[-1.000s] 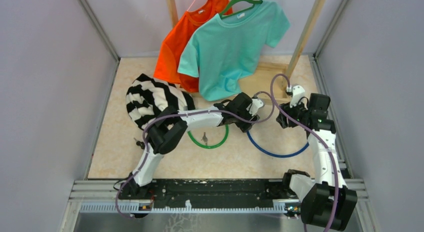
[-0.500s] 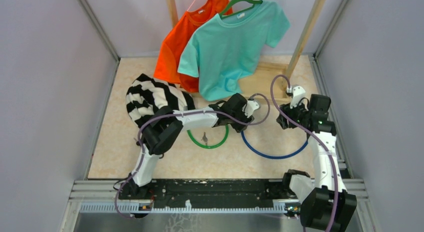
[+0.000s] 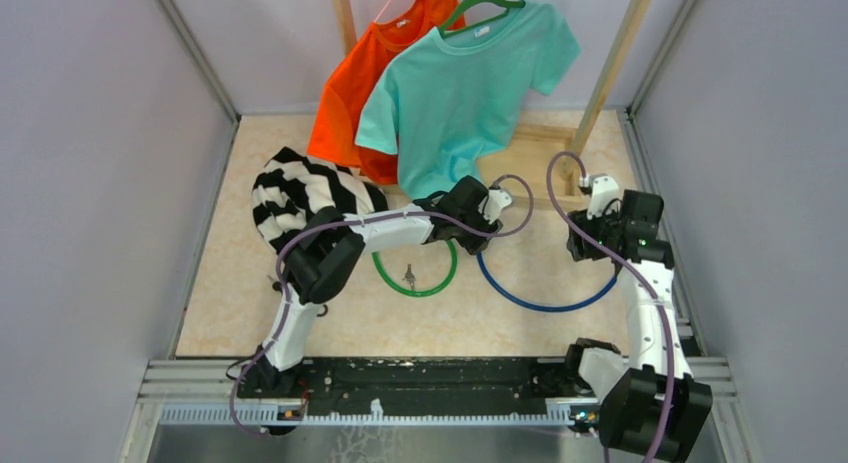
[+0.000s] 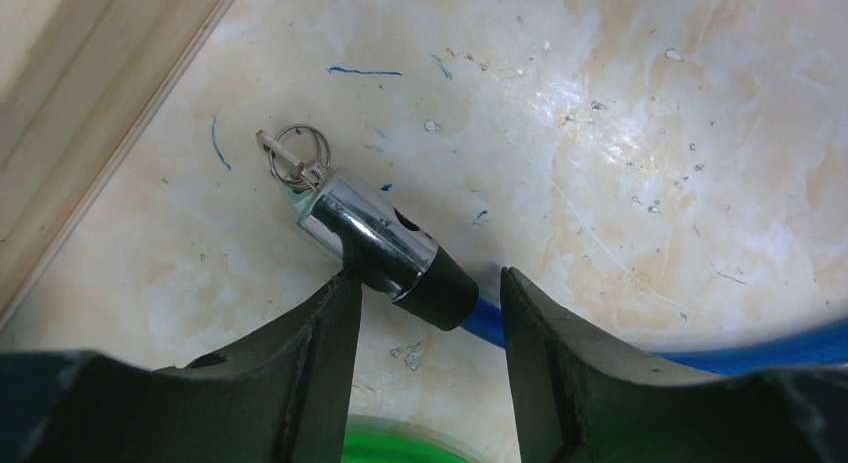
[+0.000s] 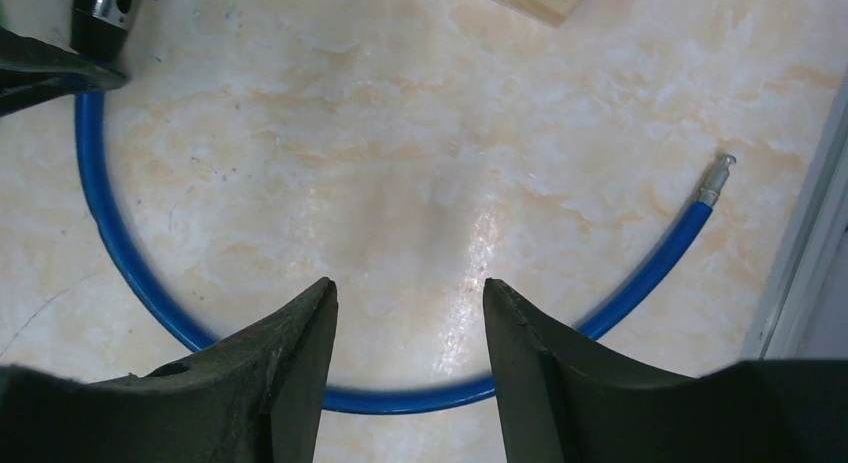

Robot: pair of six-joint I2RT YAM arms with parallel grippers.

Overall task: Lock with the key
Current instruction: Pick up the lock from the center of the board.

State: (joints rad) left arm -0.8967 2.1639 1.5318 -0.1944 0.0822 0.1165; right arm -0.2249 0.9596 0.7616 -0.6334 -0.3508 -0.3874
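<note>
Blue cable lock (image 3: 545,305) lies on the desk (image 3: 240,313) between my arms, seen from above. Left wrist: my left hand (image 4: 425,278) straddles its barrel (image 4: 370,233), jaws apart, key (image 4: 283,153) pointing away up-left. Right wrist: right hand (image 5: 408,288) hangs spread, empty; pin (image 5: 718,175) far right.

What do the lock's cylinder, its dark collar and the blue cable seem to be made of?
Lock cylinder: polished metal, probably chromed steel; it mirrors light. Collar: matte black, likely plastic or rubber; no glare. Blue cable: smooth glossy plastic sheath; the bare silver pin at its end looks metal.
</note>
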